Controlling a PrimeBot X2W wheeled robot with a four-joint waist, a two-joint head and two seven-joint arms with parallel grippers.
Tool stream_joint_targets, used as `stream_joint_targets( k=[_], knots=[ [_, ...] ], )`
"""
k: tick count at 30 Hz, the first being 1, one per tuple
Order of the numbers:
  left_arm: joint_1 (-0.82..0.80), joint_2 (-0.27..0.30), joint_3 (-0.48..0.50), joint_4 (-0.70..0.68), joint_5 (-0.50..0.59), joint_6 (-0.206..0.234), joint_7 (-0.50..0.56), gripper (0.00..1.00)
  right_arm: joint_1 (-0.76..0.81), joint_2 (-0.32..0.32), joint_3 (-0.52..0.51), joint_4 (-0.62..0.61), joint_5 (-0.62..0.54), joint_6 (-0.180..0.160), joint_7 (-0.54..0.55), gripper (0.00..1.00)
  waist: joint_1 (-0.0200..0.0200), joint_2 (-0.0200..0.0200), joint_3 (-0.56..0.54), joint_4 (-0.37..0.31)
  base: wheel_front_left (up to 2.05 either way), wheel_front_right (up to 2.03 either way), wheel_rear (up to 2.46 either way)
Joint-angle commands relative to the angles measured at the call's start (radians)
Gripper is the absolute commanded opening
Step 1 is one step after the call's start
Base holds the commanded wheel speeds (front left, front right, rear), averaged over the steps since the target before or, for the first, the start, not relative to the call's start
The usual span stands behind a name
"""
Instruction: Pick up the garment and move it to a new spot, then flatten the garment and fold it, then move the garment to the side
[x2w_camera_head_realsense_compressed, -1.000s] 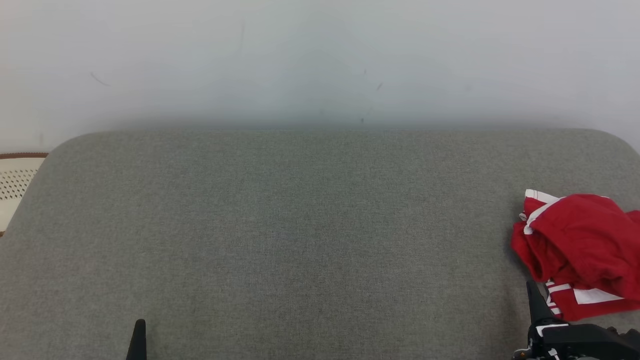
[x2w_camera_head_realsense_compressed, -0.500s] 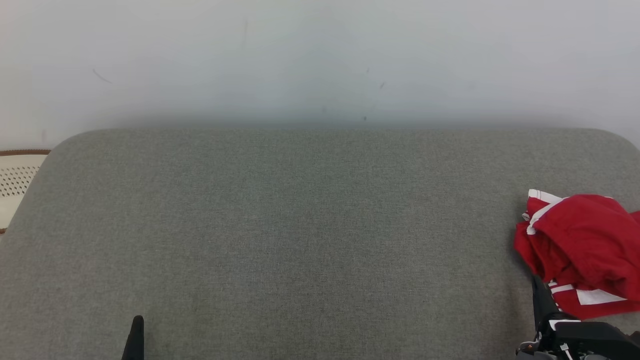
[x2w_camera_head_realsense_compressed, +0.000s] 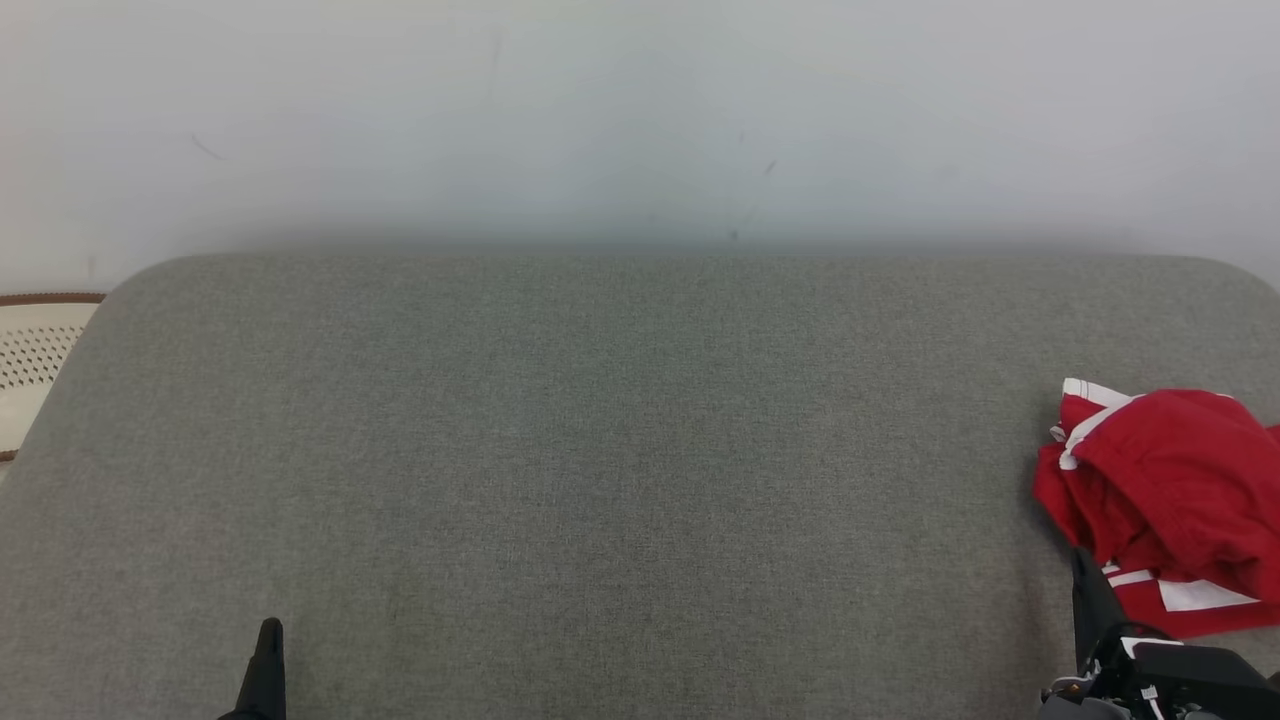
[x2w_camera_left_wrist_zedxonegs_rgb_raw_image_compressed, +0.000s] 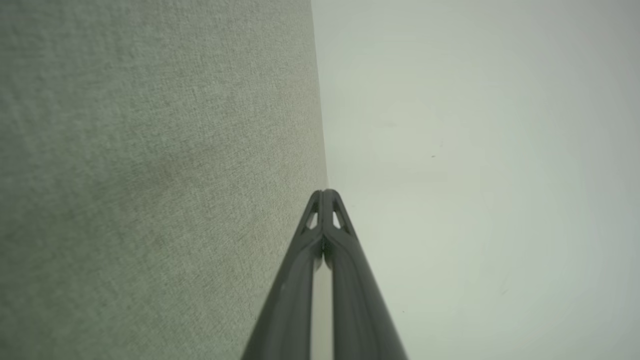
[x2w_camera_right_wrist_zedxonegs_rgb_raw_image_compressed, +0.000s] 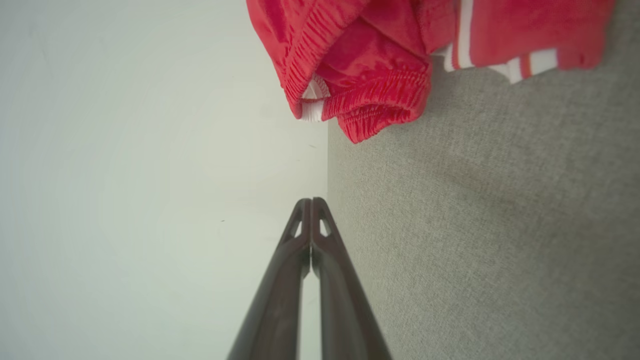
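Observation:
The garment (x2w_camera_head_realsense_compressed: 1170, 505) is a crumpled pair of red shorts with white stripes, lying at the right edge of the grey padded surface (x2w_camera_head_realsense_compressed: 620, 450). In the right wrist view the garment (x2w_camera_right_wrist_zedxonegs_rgb_raw_image_compressed: 380, 60) shows its elastic waistband ahead of the fingers. My right gripper (x2w_camera_head_realsense_compressed: 1083, 568) is shut and empty, its tip just in front of the garment's near left corner; the right gripper (x2w_camera_right_wrist_zedxonegs_rgb_raw_image_compressed: 311, 201) has its fingertips pressed together. My left gripper (x2w_camera_head_realsense_compressed: 269, 630) rises at the lower left, far from the garment; the left gripper (x2w_camera_left_wrist_zedxonegs_rgb_raw_image_compressed: 325, 192) is shut with nothing in it.
A pale wall (x2w_camera_head_realsense_compressed: 640, 120) stands behind the grey surface. A cream perforated object with a brown rim (x2w_camera_head_realsense_compressed: 35, 360) sits beyond the surface's left edge. Bare grey fabric stretches between the two grippers.
The head view has shifted slightly, so everything sits a little further right. My right gripper's tip shows a bit higher and further right; the garment lies as before.

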Motion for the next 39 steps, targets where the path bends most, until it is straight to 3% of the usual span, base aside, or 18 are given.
stream_joint_targets(
  k=[1,15,39],
  knots=[
    [-0.010,0.005,0.006,-0.003,-0.023,-0.007,0.007,0.00,-0.011,0.004,-0.006,-0.006,0.023,0.000,0.008,0.00,-0.0001,0.0000,0.001,0.001,0.00,0.00,0.00],
    [-0.017,0.005,0.013,-0.005,-0.119,-0.018,0.029,0.00,-0.013,0.010,-0.029,-0.013,0.109,0.000,0.032,0.00,-0.0001,0.0000,0.005,0.006,0.00,0.00,0.00],
    [-0.016,0.005,0.012,-0.005,-0.119,-0.019,0.028,0.00,-0.013,0.011,-0.029,-0.012,0.107,0.000,0.032,0.00,-0.0001,0.0000,0.005,0.007,0.00,0.00,0.00]
  ],
)
